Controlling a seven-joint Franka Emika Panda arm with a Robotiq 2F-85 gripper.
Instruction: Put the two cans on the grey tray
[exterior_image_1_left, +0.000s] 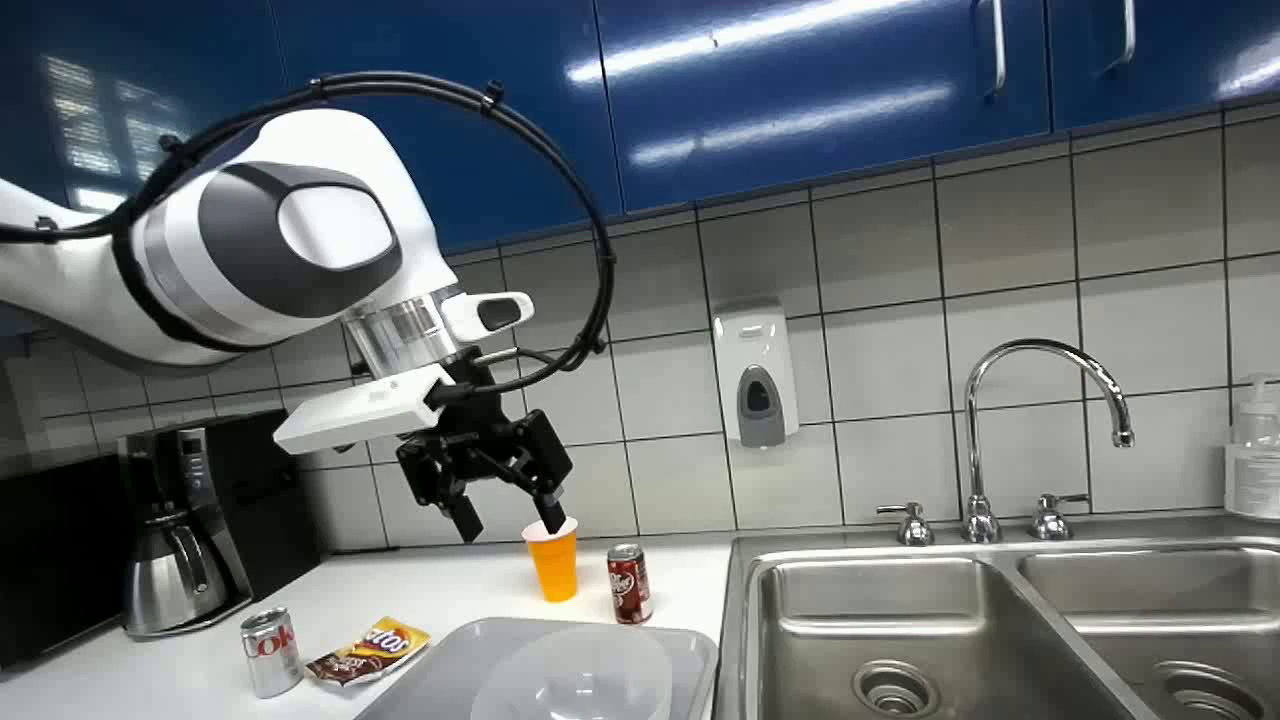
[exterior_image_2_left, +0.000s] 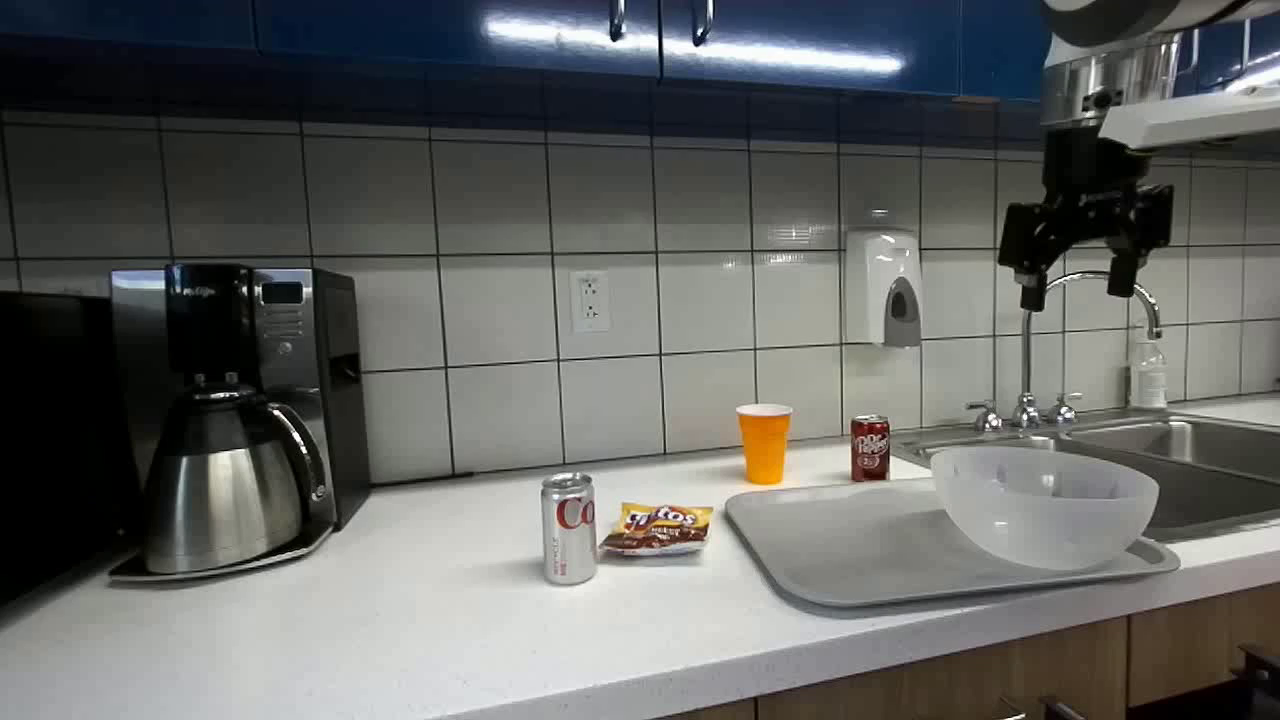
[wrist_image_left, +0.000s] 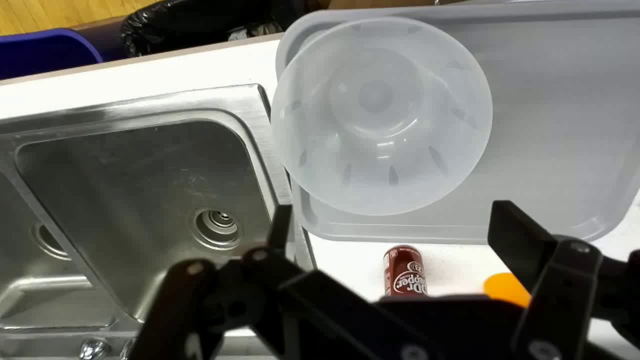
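Exterior view, left to right: you've got the silver can upright on the counter, snack bag just beside it, orange cup, then the dark red can, upright just behind the grey tray. Both cans are off the tray. Translucent bowl sits on its right end. Far right, your pincer hangs high, jaws wide apart, holding nothing.

The tray is grey, the silver can red-lettered, the dark-red can near the white counter's back edge white-lettered.
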